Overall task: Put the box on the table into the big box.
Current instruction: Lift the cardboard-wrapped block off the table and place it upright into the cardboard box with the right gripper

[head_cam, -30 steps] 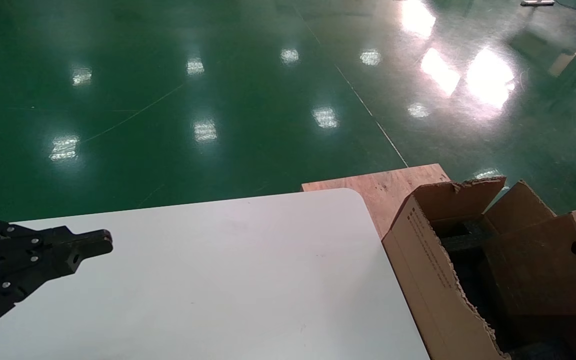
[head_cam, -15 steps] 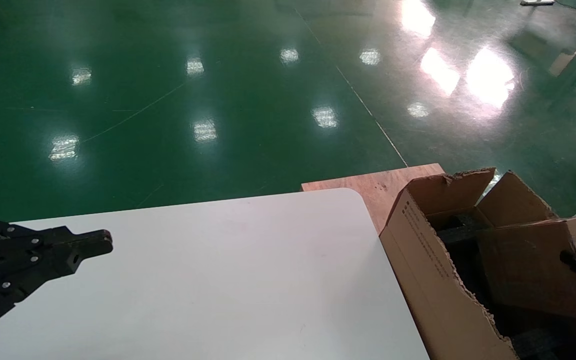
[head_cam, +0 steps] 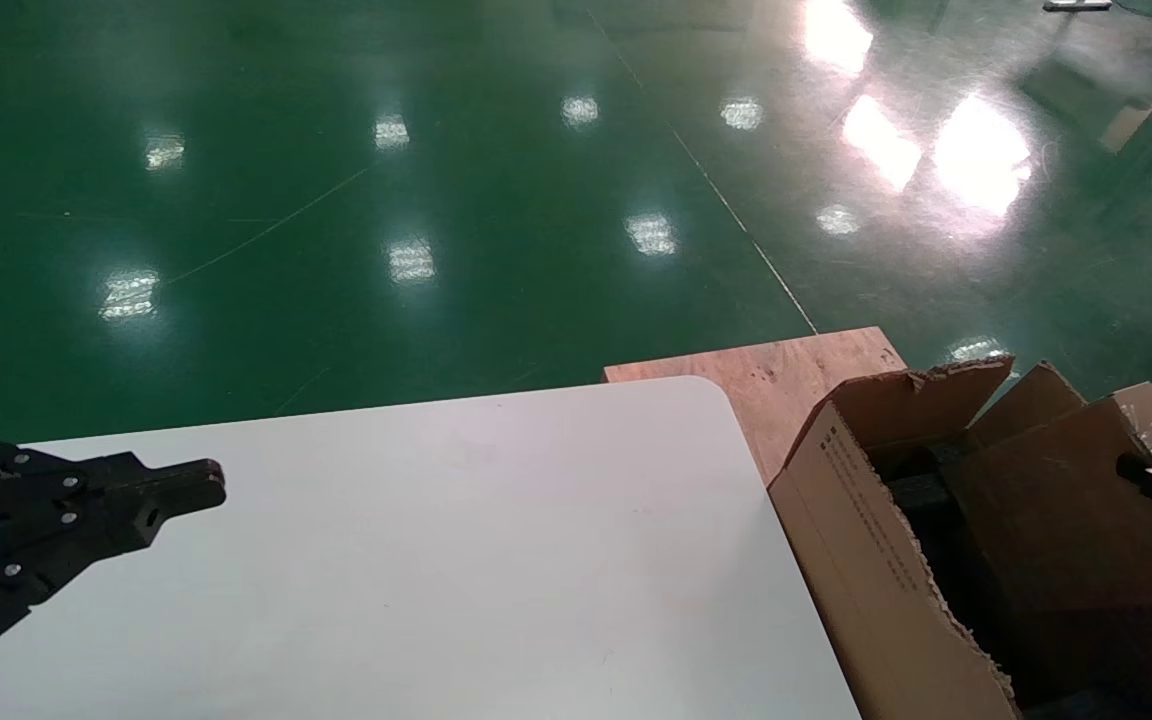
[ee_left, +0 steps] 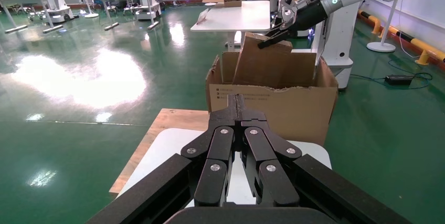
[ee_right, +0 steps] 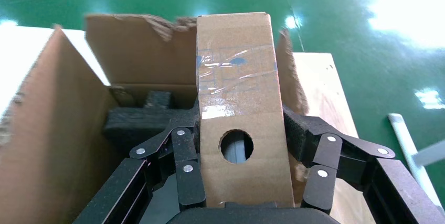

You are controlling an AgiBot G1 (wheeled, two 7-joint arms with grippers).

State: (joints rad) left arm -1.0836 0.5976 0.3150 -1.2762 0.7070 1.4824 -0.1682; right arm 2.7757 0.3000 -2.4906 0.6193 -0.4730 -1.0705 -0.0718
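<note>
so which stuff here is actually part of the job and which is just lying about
Part of the job:
- the box, clamped in the right gripper
- the big box, under the held box
- the table

Just lying about:
- plywood board under the carton
- left gripper, parked over the table

A brown cardboard box [ee_right: 239, 108], taped and with a round hole in its face, sits clamped in the right gripper [ee_right: 244, 156], tilted above the open corrugated carton [head_cam: 876, 560] beside the white surface [head_cam: 436, 560].
</note>
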